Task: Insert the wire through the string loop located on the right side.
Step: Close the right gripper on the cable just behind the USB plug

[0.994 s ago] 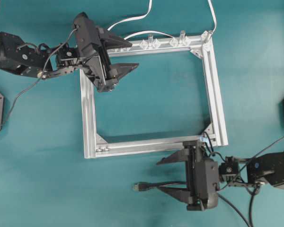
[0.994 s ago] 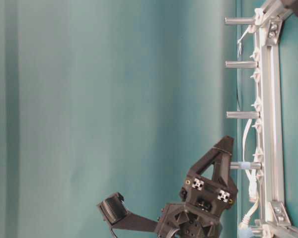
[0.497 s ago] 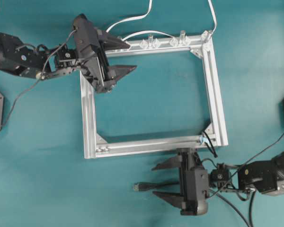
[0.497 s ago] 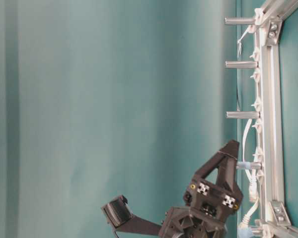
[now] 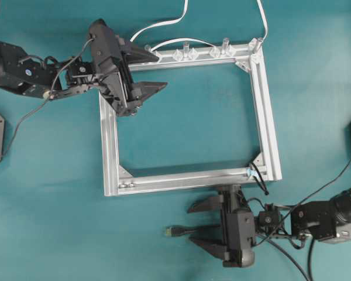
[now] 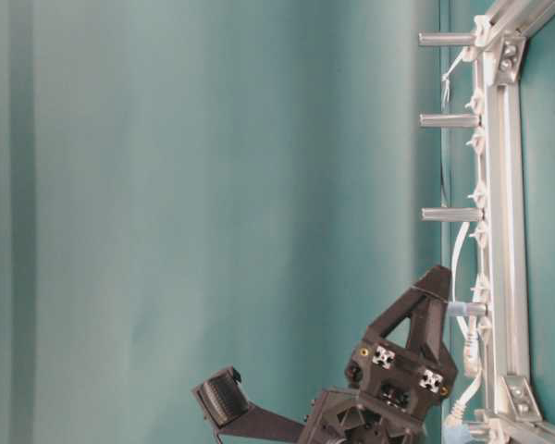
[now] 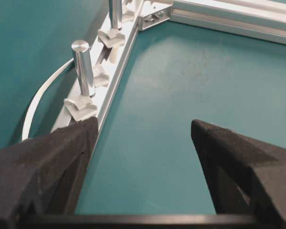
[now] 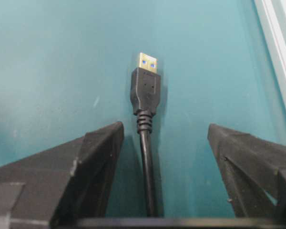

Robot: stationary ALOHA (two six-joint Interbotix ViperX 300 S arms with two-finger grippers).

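overhead down, side rotated, wrists close

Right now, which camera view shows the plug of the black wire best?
The right wrist view: the plug lies large and sharp between the open right hand. The overhead view shows it tiny. The other two views do not show it.

The frame (image 5: 187,117) lies mid-table (image 5: 316,88). The wire (image 5: 184,231) lies near the table's front edge, between the right tool's (image 5: 198,225) fingers; the string loop (image 5: 258,179) hangs at the frame's front right corner.

Both arms extended, jaws spread wide apart.
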